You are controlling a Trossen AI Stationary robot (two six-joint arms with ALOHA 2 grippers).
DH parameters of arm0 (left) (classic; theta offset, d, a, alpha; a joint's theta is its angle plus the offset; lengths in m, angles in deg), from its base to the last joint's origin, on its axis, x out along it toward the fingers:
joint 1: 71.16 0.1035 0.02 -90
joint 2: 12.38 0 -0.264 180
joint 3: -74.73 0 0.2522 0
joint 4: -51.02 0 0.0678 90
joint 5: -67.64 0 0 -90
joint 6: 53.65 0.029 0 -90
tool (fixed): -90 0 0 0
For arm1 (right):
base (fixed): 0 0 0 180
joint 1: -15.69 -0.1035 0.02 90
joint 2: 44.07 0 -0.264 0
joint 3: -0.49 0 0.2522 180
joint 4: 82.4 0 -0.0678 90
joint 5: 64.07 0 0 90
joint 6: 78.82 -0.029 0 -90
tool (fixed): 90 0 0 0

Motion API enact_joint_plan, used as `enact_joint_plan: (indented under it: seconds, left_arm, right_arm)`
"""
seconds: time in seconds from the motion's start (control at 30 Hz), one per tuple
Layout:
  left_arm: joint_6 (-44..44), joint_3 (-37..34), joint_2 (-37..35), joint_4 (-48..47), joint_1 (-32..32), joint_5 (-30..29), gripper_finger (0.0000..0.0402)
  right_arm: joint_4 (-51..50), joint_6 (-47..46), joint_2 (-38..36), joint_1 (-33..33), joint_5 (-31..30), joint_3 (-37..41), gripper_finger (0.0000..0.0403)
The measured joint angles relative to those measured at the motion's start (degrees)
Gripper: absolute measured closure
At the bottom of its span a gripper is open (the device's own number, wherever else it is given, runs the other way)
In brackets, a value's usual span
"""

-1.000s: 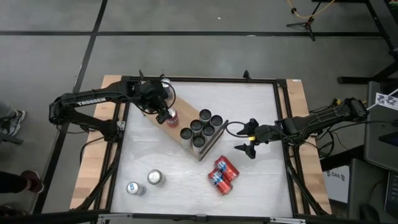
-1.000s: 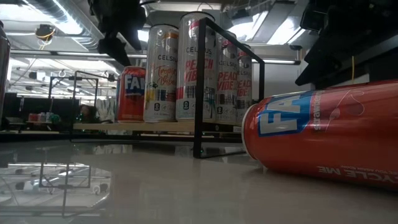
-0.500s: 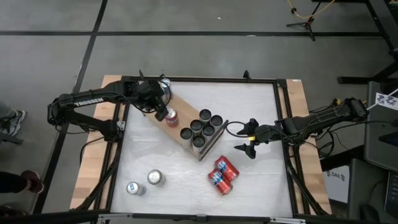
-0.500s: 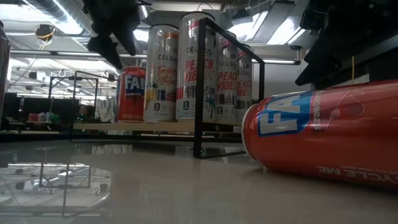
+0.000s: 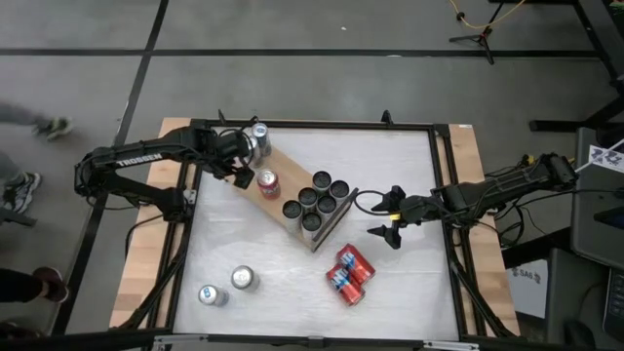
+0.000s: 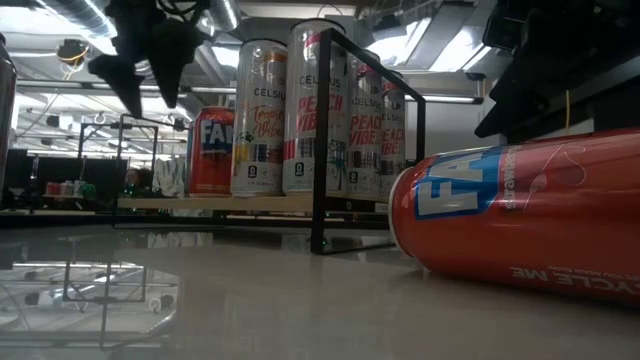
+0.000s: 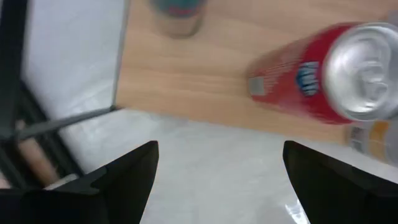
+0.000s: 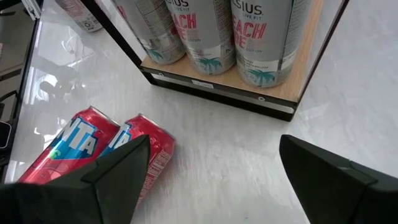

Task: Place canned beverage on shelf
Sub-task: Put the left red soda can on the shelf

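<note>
A red can [image 5: 268, 182] stands upright on the light-wood shelf [image 5: 292, 219], apart from several tall cans [image 5: 317, 200] at the shelf's near end. It also shows in the left wrist view [image 7: 323, 74] and the low view [image 6: 212, 150]. My left gripper [image 5: 241, 168] is open and empty, just left of the red can, its fingers [image 7: 134, 171] over the white tabletop beside the shelf's edge. My right gripper [image 5: 380, 216] is open and empty to the right of the shelf, above the table.
Two red cans [image 5: 349, 273] lie on their sides near the table's front right and also show in the right wrist view [image 8: 93, 149]. Two silver cans [image 5: 226, 286] stand at the front left. Another can [image 5: 258, 134] stands at the shelf's far end.
My left gripper has drawn back from the red can toward the table's left edge. The red can stays upright on the shelf where it was.
</note>
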Motion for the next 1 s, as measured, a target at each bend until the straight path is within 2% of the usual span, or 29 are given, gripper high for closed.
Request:
enact_joint_plan:
  seconds: [0.23, 0.47, 0.73, 1.0]
  left_arm:
    - [-2.54, 0.00, 1.59, -0.31, -1.32, -5.92, 0.0066]
    - [-3.77, 0.00, 6.42, 2.18, -3.59, -8.68, 0.0066]
    - [-3.58, 0.00, 11.26, 5.95, -3.98, -9.77, 0.0066]
    - [-3.42, 0.00, 11.89, 13.54, -3.98, -9.55, 0.0066]
  right_arm:
    - [0.00, 0.00, 0.00, 0.01, 0.00, 0.00, 0.0049]
    - [0.02, 0.00, 0.00, 0.00, 0.00, 0.00, 0.0049]
    - [0.02, -0.01, 0.00, 0.00, 0.00, 0.00, 0.0049]
    - [0.02, 0.00, 0.00, 0.00, 0.00, 0.00, 0.0049]
